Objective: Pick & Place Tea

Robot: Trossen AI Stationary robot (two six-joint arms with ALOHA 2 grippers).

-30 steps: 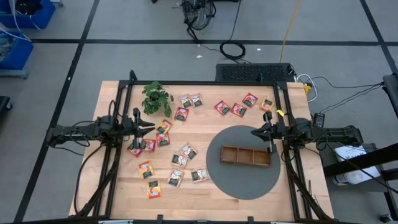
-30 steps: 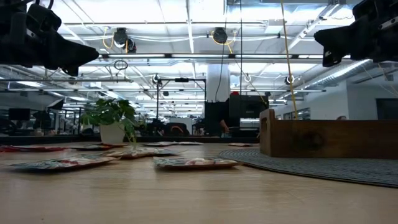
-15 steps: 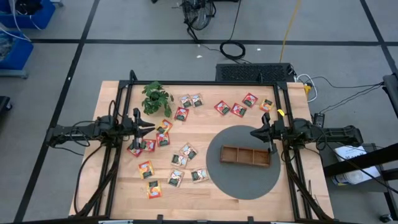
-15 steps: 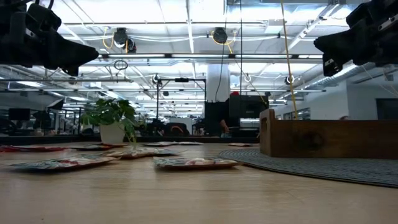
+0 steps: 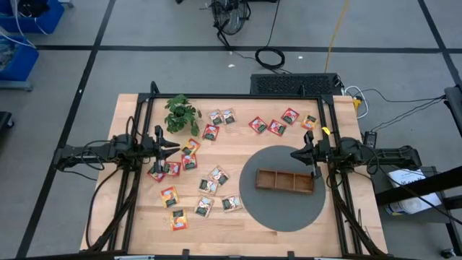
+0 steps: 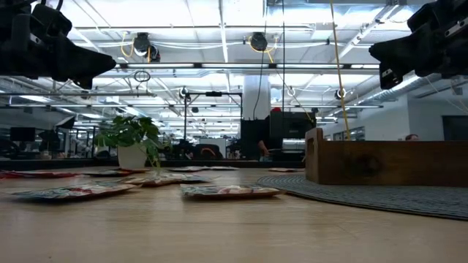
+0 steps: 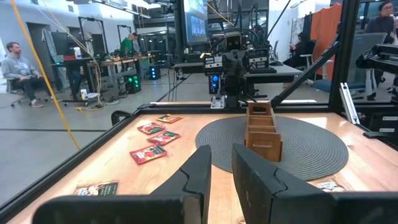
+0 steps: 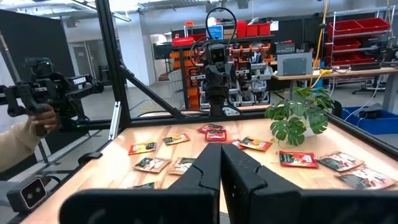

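Place: a robotics lab or workshop hall.
Ceiling: open pipes and long strip lights [image 6: 219,18].
Furniture: red storage bins [image 8: 367,25] on racks, workbenches with electronics.
Floor: grey, with loose cables [image 5: 269,56].
People: several, some far behind.

A: What was the surface [image 5: 281,242] made of?
B: Pale, smooth wood. The tray [image 5: 285,180] was darker wood on a matt grey ribbed mat [image 5: 281,209].
A: And the tea sachets [image 5: 218,175]?
B: Slightly glossy printed paper.
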